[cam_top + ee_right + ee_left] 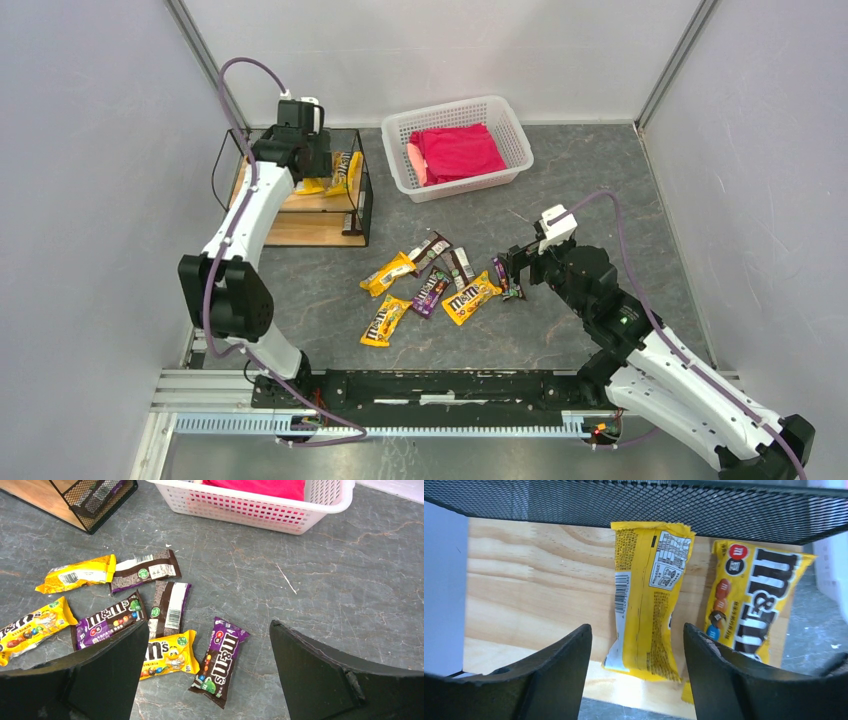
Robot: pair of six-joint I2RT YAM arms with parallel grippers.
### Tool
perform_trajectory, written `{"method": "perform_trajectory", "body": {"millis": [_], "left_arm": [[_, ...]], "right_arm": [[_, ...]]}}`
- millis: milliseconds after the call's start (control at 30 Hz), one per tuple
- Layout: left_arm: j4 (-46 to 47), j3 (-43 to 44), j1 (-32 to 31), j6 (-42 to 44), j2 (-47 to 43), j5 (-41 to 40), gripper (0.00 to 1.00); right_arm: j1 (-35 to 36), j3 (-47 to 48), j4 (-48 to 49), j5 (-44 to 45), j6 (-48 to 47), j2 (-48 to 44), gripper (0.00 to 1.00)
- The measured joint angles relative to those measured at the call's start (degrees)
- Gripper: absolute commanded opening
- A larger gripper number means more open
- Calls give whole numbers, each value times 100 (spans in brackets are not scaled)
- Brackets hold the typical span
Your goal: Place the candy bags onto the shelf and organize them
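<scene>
- Two yellow candy bags [649, 595] lie on the shelf [534, 580], bare wood to their left.
- Reaching in, the left gripper [636, 630] sits released astride one.
- Over bags on the table [325, 605], the right gripper [208, 627] hangs spread wide.

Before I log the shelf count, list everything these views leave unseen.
- Top view: the left arm covers the back of the shelf; bags under it cannot be counted.
- Left wrist view: the lower end of the right-hand yellow bag sits behind a finger.
- Right wrist view: the leftmost yellow bag is cut by the frame edge; the red cloth by the top edge.
- Top view: fine print on the loose bags is too small to read.
</scene>
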Motion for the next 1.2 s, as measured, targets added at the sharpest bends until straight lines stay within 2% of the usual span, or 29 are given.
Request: {"method": "perform_trajectory", "body": {"millis": [67, 267, 467, 633, 700, 867, 967, 1067, 1200], "left_arm": [[-101, 94, 0, -9, -136, 79, 85], [-212, 245, 0, -195, -949, 656, 98], [-37, -238, 0, -518, -2162, 2140, 100], [332, -1388, -138, -977, -2990, 3567, 100], [466, -1851, -619, -1178, -3073, 3672, 100], [763, -2900, -3084, -1687, -2841, 3386, 100], [863, -3381, -4009, -2000, -2789, 3073, 99], [815, -3729, -4513, -2343, -2791, 2409, 100], [492, -3936, -4577, -2765, -2789, 1403, 100]], "right_arm": [[0, 48, 0, -11, 4, 26, 98], [0, 234, 4, -11, 11, 151, 98], [0, 396, -2, -11, 31, 310, 98], [0, 544, 0, 33, 42, 426, 98], [0, 577, 0, 46, 94, 479, 98], [0, 586, -2, 68, 326, 608, 98], [0, 586, -4, 83, 496, 619, 98], [0, 586, -15, 103, 664, 616, 98], [0, 586, -98, 146, 848, 579, 98]]}}
